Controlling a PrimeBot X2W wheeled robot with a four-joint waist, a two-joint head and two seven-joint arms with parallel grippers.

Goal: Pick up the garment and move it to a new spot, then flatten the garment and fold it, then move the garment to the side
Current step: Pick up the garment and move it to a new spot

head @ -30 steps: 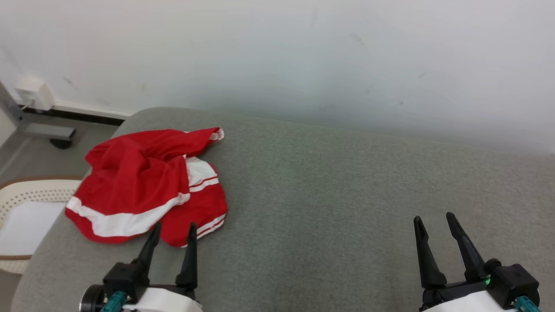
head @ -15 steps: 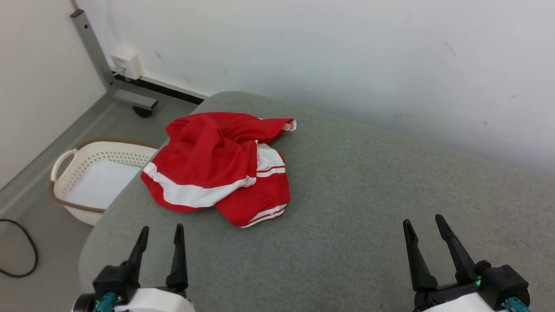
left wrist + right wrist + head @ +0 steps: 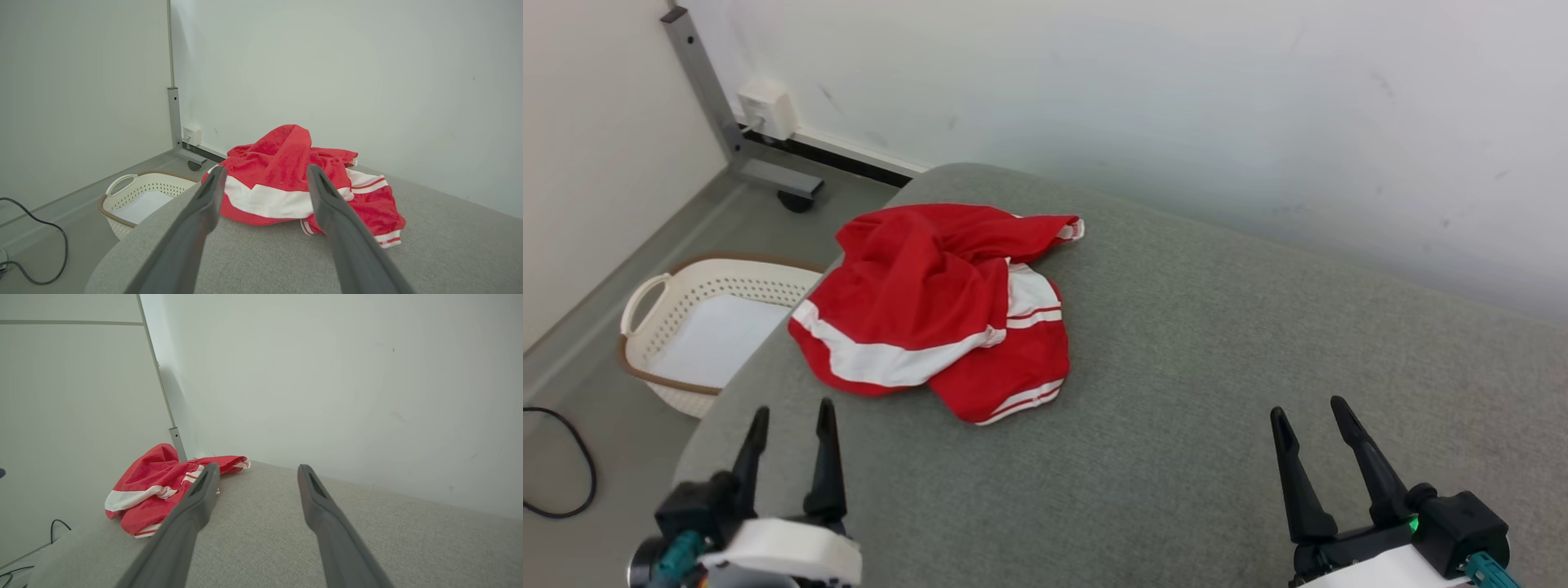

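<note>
The red garment with white bands lies crumpled in a loose heap near the far left corner of the grey upholstered cushion, its edge close to the rounded left rim. It looks like thin, light sports fabric: soft and limp, likely to sag and trail when lifted, and the smooth knit may slip from a shallow pinch. The raised fold along the top of the heap, or the white-banded hem facing the robot, looks like the best place to take hold, with enough cloth gathered between the fingers. The left claw hangs released and empty over the cushion's near left edge, pointed at the heap but well short of it; the right claw is likewise spread and empty, well apart on the right. The cushion's woven cover should give some drag for flattening. A cream perforated basket stands on the floor beside the cushion, below the garment's corner, and a pale wall runs behind.
</note>
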